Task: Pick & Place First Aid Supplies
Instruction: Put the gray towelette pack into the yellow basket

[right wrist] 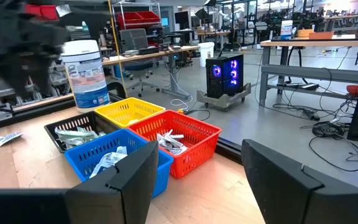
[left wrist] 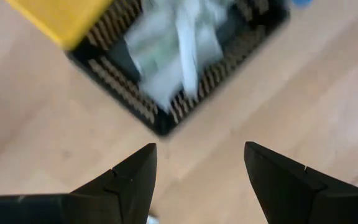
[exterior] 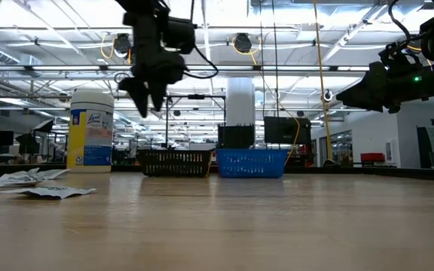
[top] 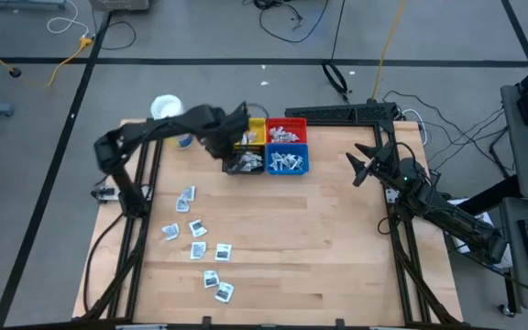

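Surface (top: 337,247): a pale wooden top that carries the bins, a jar and the loose packets.
Left arm: reaches across from the left edge toward the cluster of bins at the far side.
Right arm: waits near the right edge, well apart from the bins.
Bins: four small square ones set together; yellow bin (top: 254,134) and red bin (top: 287,132) behind, black bin (top: 244,162) and blue bin (top: 288,160) in front.
Jar (top: 166,109): white-lidded, upright, near the far left corner.
Left gripper (left wrist: 199,163): above the black bin's near corner, fingers apart with nothing between them.
Right gripper (right wrist: 194,163): raised off the surface, fingers apart and empty.
Packets (top: 197,249): a scatter of small flat white ones lies on the front left of the surface; more fill the black, blue and red bins.
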